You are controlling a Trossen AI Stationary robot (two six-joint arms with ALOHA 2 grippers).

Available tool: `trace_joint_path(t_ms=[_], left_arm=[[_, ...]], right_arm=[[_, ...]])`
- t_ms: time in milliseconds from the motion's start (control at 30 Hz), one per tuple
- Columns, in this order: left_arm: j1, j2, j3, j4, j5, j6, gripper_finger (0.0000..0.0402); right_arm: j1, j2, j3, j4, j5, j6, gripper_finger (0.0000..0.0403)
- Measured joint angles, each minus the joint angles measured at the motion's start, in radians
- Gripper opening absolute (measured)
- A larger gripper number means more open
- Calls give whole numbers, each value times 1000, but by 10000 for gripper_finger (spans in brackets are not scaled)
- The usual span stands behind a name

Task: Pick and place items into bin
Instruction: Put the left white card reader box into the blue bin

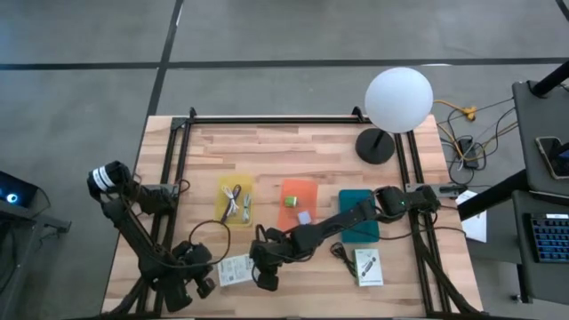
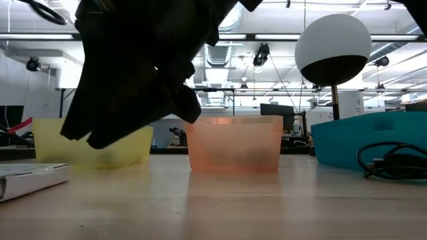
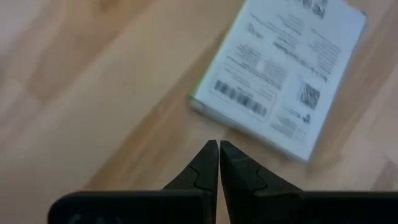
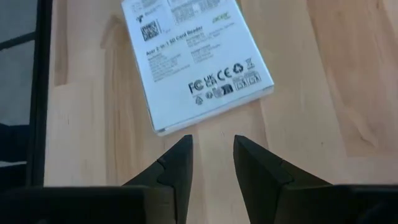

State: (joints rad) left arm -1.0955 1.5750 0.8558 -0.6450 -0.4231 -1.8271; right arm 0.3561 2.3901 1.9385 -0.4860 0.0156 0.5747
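- A white printed packet (image 1: 234,270) lies flat on the wooden table (image 1: 302,142) near its front edge, left of centre.
- The right gripper (image 1: 266,281) hovers just right of this packet; its fingers (image 4: 175,167) stand slightly apart, holding nothing, with the packet's edge just beyond the tips.
- The left gripper (image 1: 205,286) sits just left of the same packet, its fingers (image 3: 205,163) pressed together and empty.
- Farther back stand three bins in a row: yellow (image 1: 236,200), orange (image 1: 298,204), teal (image 1: 357,215).
- A second white packet (image 1: 367,266) and a black cord (image 1: 339,252) lie near the front right.
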Motion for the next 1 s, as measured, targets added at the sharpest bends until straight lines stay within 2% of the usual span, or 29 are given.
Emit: trace_joint_path(t_ms=[367,533,1000], left_arm=[[4,84,0,104,5,-27,0],[9,128,4,157,-23,-32,0],[43,133,2,209,-79,-52,0]], right_arm=[[0,0,-45,101,2,59,104],[0,0,-47,109,11,61,98],[4,1,-133,143,3,123,107]])
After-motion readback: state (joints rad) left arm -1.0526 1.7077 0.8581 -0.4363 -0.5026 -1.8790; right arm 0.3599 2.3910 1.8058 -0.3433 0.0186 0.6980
